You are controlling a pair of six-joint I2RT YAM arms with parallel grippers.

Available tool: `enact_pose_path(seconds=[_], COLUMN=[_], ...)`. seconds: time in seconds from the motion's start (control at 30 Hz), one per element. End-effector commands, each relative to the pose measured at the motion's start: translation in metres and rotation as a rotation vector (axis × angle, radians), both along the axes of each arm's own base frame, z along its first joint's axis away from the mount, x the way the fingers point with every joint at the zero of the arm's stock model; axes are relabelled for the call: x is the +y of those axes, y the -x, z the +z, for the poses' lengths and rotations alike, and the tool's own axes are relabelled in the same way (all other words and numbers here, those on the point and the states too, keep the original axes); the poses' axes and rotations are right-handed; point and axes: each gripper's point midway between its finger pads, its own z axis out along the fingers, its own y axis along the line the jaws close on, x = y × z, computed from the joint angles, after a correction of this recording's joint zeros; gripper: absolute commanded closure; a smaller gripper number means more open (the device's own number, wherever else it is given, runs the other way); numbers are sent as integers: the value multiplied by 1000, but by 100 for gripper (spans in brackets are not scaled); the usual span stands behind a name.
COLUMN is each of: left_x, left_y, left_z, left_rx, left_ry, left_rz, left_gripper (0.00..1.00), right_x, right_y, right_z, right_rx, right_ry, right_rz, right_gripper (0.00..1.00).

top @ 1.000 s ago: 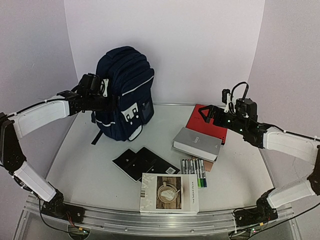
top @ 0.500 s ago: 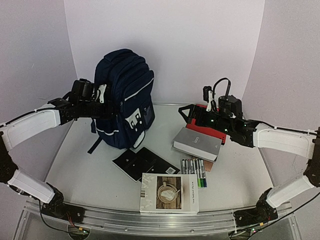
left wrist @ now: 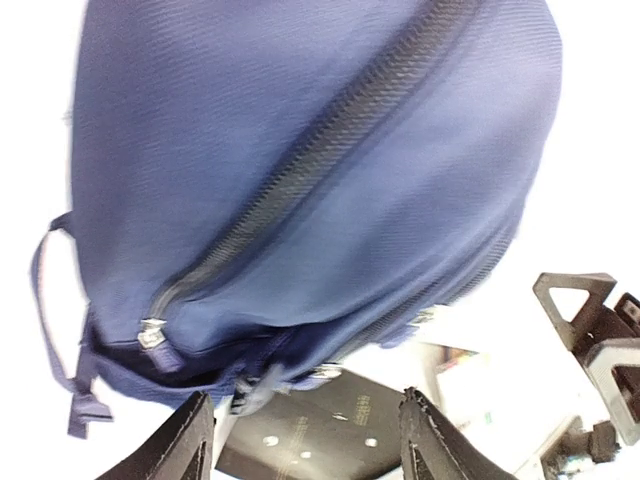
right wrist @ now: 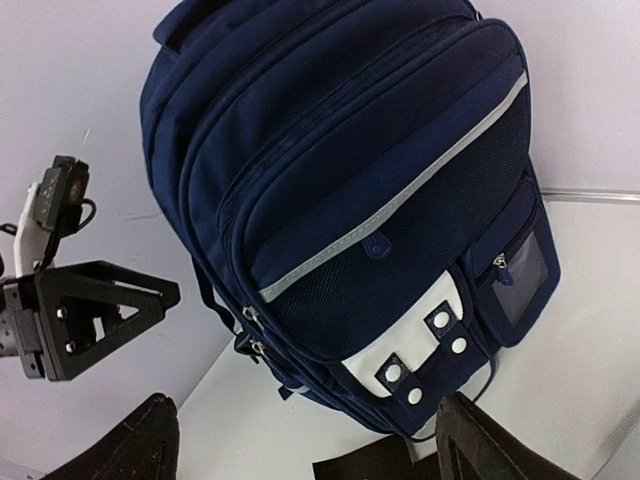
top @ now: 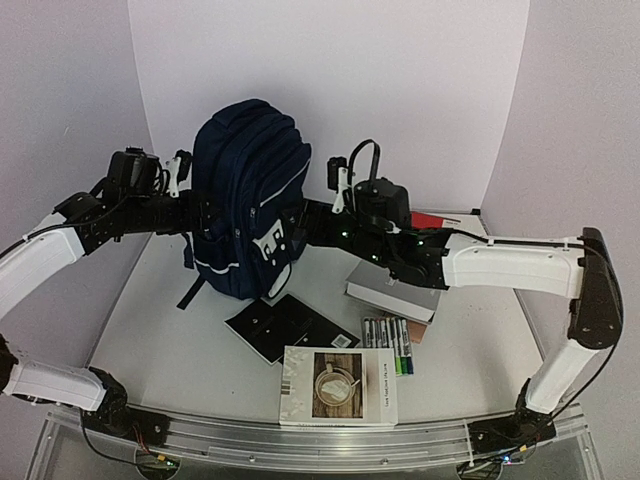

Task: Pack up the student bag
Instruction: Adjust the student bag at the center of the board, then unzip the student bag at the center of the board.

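The student bag [top: 245, 190], a navy backpack with white piping, stands upright at the back left of the table. My left gripper [top: 203, 213] is at its left side, open, with nothing between its fingers [left wrist: 192, 442]; the bag's zipped side [left wrist: 300, 170] fills the left wrist view just beyond the tips. My right gripper [top: 302, 222] reaches across from the right and hovers open close to the bag's front pocket [right wrist: 430, 340], holding nothing. The bag's zippers look shut.
In front of the bag lie black notebooks [top: 285, 325], a white book with a coffee picture [top: 340, 385], a row of markers [top: 388, 345] and a grey-white book [top: 393, 288]. A red book [top: 440, 220] peeks out behind the right arm.
My left gripper has opened and drawn back slightly from the bag's side. The right arm has swung left from the red book over to the bag's front. The bag stands a little straighter.
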Motion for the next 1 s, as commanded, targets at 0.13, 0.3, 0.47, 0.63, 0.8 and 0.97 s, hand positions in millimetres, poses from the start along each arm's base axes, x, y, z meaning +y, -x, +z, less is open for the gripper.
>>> enact_pose_path(seconds=[0.13, 0.3, 0.47, 0.63, 0.8, 0.97], left_x=[37, 51, 46, 34, 28, 31], left_y=[-24, -36, -40, -40, -43, -50], left_z=[-33, -41, -45, -43, -50, -65], left_rx=[128, 170, 179, 167, 193, 223], left_ry=[-116, -49, 2, 40, 46, 16], left_rz=[185, 213, 164, 102, 81, 112], left_gripper=[48, 55, 57, 65, 69, 67], right_x=[45, 69, 80, 84, 87, 88], right_y=[-23, -30, -41, -52, -55, -57], right_z=[9, 4, -5, -17, -22, -24], right_rx=[-25, -40, -53, -48, -44, -44], right_ry=[-23, 9, 48, 76, 82, 85], right_rz=[-4, 25, -1, -45, -54, -59], right_gripper=[28, 34, 35, 44, 53, 66])
